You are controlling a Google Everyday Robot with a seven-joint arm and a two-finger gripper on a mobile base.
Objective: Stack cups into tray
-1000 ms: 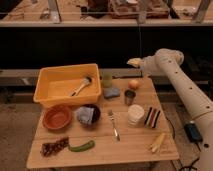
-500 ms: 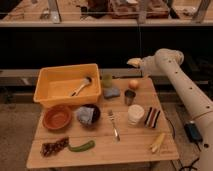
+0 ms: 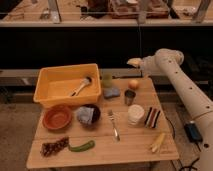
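Observation:
The yellow tray (image 3: 49, 75) sits at the table's back left with a white-headed brush (image 3: 80, 86) lying in it. Just right of the tray stands the pale green cup (image 3: 106, 80). The dark grey metal cup (image 3: 129, 96) is upright near the table's middle right. In front of it stands the cream-white cup (image 3: 135, 114). My gripper (image 3: 133, 62) hovers above the table's back right edge, above and behind the orange (image 3: 133, 84). It is open and holds nothing.
An orange-brown bowl (image 3: 57, 116) and a dark bowl (image 3: 89, 114) with a cloth sit in front of the tray. A blue sponge (image 3: 111, 92), fork (image 3: 114, 124), striped block (image 3: 152, 116), yellow item (image 3: 157, 142), green vegetable (image 3: 82, 146) and brown snack (image 3: 54, 147) lie around.

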